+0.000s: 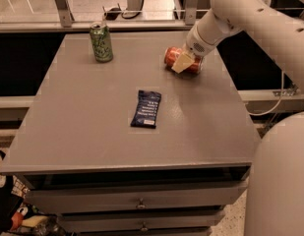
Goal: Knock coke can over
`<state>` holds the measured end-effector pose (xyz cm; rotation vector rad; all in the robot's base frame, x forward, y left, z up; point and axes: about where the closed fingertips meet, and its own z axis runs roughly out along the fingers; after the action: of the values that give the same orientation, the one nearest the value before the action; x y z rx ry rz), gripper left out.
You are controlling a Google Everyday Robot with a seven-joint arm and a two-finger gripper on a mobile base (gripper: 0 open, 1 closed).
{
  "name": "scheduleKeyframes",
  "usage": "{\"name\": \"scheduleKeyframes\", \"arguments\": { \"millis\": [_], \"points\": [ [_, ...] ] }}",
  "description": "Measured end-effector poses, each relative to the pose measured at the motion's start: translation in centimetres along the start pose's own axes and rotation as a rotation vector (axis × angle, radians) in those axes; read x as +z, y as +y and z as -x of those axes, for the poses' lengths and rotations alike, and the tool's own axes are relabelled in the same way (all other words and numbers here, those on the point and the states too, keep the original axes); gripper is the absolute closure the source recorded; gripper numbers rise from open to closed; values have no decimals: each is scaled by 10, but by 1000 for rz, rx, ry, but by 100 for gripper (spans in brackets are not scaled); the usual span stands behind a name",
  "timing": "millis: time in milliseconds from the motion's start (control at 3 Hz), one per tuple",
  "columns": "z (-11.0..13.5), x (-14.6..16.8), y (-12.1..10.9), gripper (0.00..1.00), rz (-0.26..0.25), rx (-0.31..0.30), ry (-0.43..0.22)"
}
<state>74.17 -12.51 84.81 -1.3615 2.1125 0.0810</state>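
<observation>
We saw a grey table (92, 132) with the white arm (250, 14) over its far right part. A green can (101, 43) stood upright far left, and a dark packet (146, 108) lay in the middle. The coke can (171, 56) lay on its side far right. The gripper (183, 63) touched it and held it.

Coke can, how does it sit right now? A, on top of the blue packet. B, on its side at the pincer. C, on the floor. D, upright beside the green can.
B: the coke can lies on its side at the table's far right with the pincer on it, apart from the green can and the packet.
</observation>
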Motion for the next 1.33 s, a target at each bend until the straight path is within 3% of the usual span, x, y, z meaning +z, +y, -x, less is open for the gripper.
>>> {"name": "scheduleKeyframes", "arguments": {
  "millis": [333,667,1333],
  "points": [
    [3,13,5,100,29,-6,0],
    [7,6,2,86,29,-6,0],
    [8,8,4,39,33,-7,1]
  ]
}}
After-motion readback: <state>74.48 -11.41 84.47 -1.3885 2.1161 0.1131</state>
